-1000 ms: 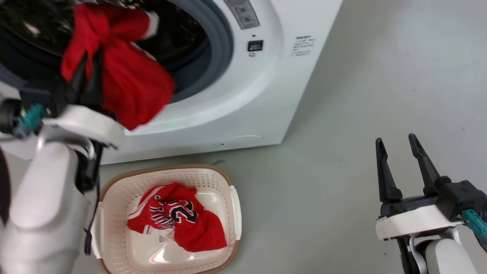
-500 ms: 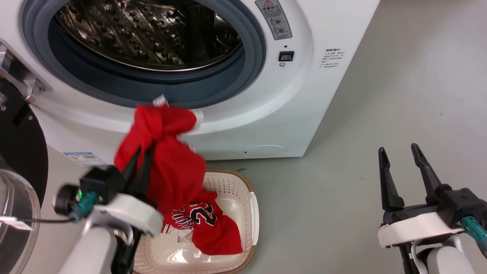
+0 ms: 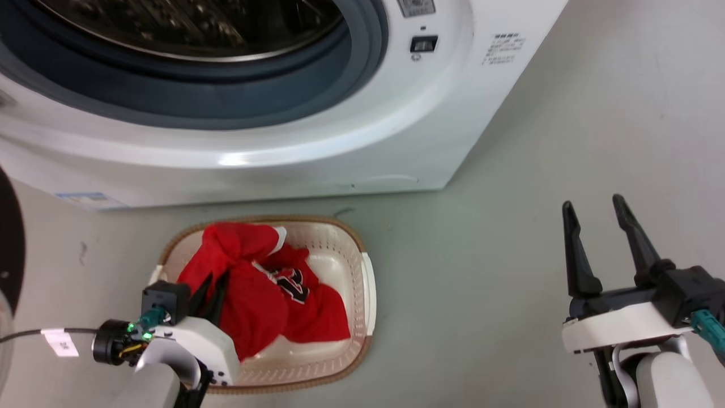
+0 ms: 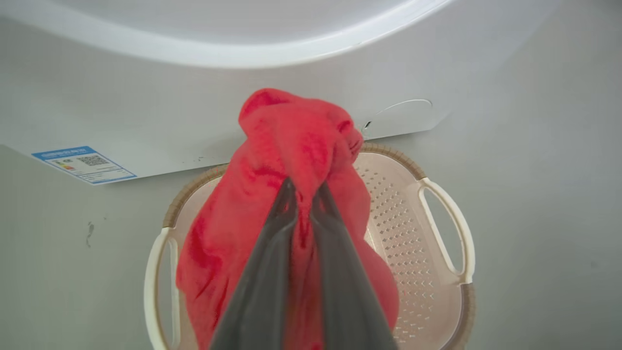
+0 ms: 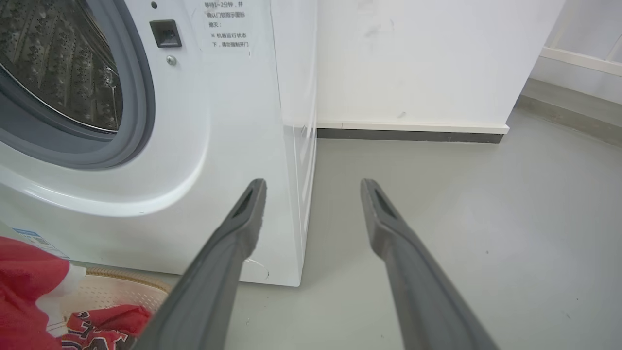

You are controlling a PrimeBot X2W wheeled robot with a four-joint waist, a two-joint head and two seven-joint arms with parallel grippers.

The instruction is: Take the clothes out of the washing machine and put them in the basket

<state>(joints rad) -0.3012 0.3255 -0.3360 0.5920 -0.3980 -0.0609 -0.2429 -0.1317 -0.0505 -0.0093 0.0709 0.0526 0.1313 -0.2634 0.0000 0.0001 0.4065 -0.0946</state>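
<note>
The washing machine (image 3: 340, 141) fills the top of the head view. It is white, its grey-rimmed porthole is open, and the steel drum (image 3: 187, 28) can be seen inside. The grey floor (image 3: 510, 294) spreads out to the right of it. The basket (image 3: 367, 283) sits on this floor just in front of the machine's lower edge. Its far rim is very near the base, but I cannot tell if they touch.

The clothes are both at the basket. The jersey (image 3: 297, 286) with black numerals lies inside it. The second red garment (image 3: 249, 317) is draped over the left part of the jersey and of the basket.

The left arm rises from the lower left corner of the head view as a pale forearm. Its wrist is over the near left corner of the basket, and the left gripper (image 4: 305, 194) points up and to the right, over the basket. Its jaws are almost together and pinch a fold of the red garment. In the left wrist view the cloth stands in a lump above the tips and falls down on both sides of them.

The right arm is at the lower right. The right gripper (image 3: 592, 204) points up the view over bare floor, well apart from the basket. Its jaws are spread wide and hold nothing.
</note>
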